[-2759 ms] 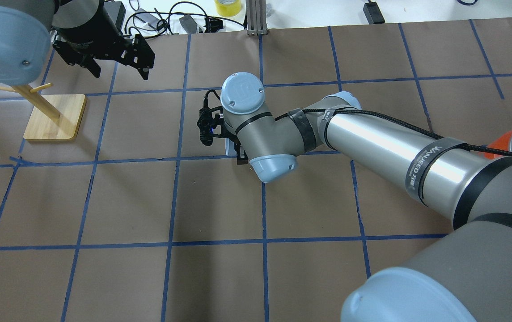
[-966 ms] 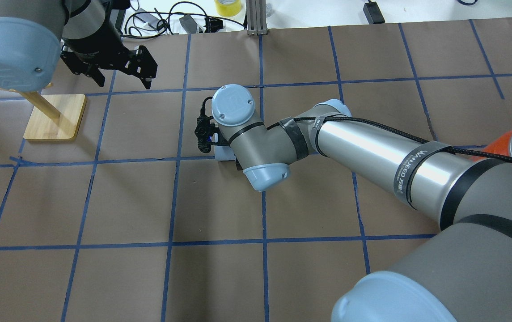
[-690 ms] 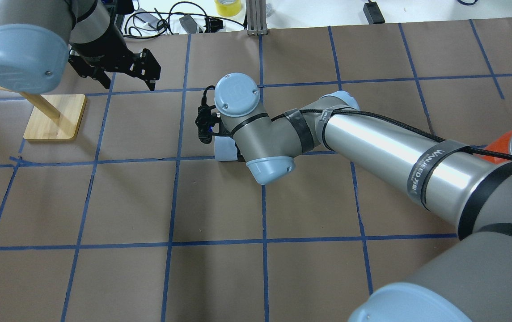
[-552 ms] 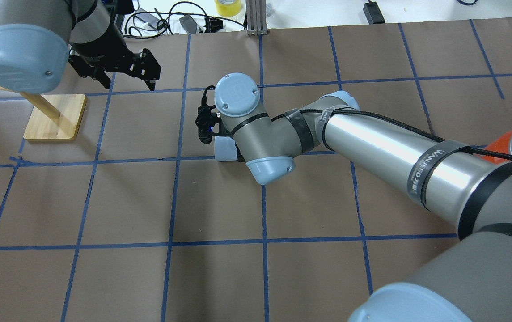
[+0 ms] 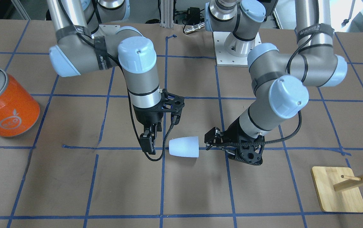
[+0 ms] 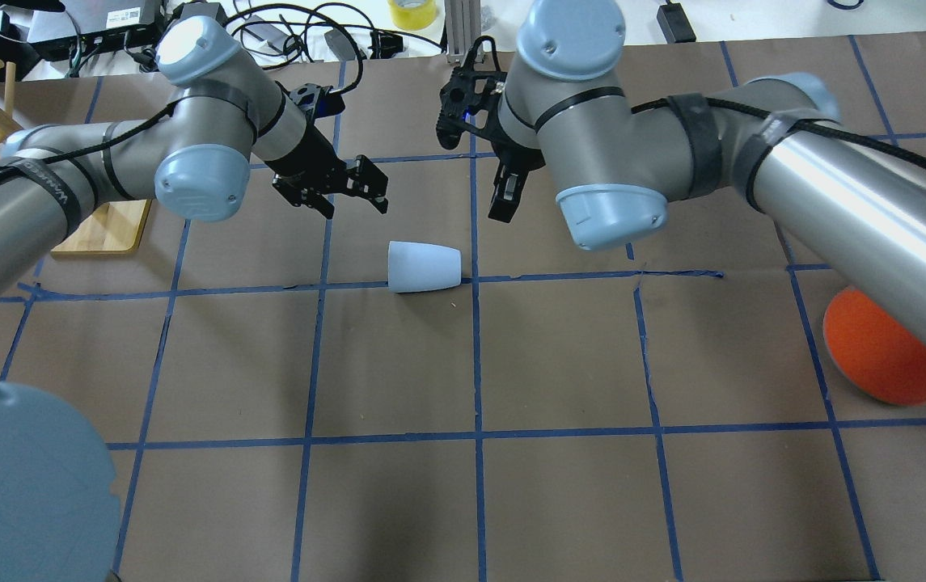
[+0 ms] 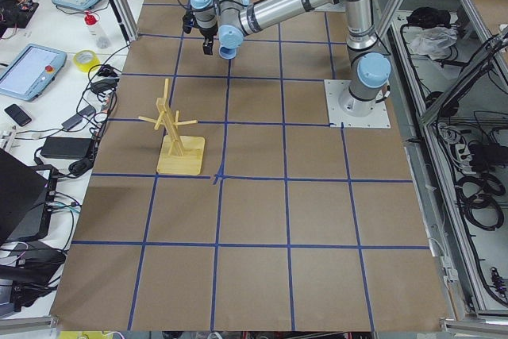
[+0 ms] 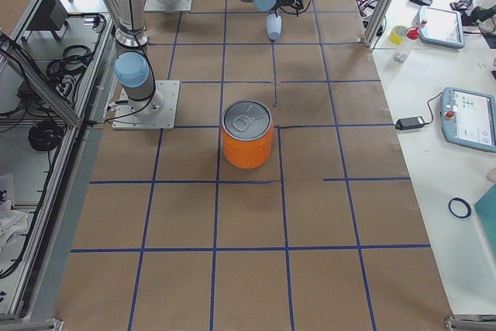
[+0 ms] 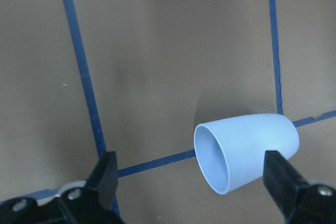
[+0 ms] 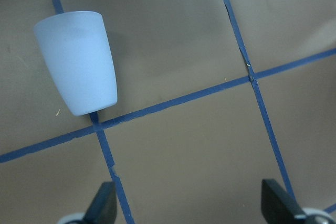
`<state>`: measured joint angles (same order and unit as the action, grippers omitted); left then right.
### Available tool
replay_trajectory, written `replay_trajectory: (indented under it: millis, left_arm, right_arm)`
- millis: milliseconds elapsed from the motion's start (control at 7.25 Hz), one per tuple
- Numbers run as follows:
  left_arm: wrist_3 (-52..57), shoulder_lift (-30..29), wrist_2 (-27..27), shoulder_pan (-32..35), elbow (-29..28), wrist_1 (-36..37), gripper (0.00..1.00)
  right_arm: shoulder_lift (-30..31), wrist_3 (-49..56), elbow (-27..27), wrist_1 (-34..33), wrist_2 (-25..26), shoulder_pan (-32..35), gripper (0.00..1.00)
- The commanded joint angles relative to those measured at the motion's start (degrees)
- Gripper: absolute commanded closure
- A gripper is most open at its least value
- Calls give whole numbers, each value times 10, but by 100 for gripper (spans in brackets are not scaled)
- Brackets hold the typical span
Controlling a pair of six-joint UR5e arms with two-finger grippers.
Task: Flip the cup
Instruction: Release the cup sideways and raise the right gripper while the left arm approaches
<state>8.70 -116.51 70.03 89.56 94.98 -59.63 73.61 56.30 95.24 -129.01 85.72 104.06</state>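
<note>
**Cup on its side, both grippers empty**

I see the brown-papered table (image 6: pixel 398 501), gridded in blue tape, with cables and a yellow tape roll (image 6: pixel 412 12) beyond its far edge. An orange can (image 5: pixel 5 101) stands far right and a wooden peg rack (image 5: pixel 338 190) far left, both well apart from the cup (image 6: pixel 424 267). It lies on its side across a tape line, between the wide-open, empty left gripper (image 6: pixel 353 208) and right gripper (image 10: pixel 189 203).

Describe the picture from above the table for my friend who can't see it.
A small pale blue cup lies on its side on the brown table, on a blue tape line, with nothing holding it. The left pincer and the right pincer, both open, hang beyond it, one to each side. An orange can peeks in at the right edge.
</note>
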Motion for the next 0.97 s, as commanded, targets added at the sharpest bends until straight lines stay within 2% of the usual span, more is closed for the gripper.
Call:
replay_trajectory:
  millis: [0,138,276,552,690,828]
  left_arm:
    - [0,-49,-34,0,11,38,10]
    - [-17,-57,-112,0,7,29,8]
    - [-23,-54,-133,-2,4,16,8]
    - [-19,-39,-133,-45,-1,-16,0]
    - [-26,-32,-140,-48,5,-41,0]
    - [-59,-21,-191,-37,6,-74,0]
  right_arm:
    - [45,-56,1,92,-8,-40,0]
    - [69,-110,1,112,-2,-56,0]
    - [91,-127,0,139,-1,-75,0]
    - [145,-214,-3,209,8,-109,0]
    - [165,-251,-10,246,28,-118,0]
    - [167,-261,-31,310,51,-130,0]
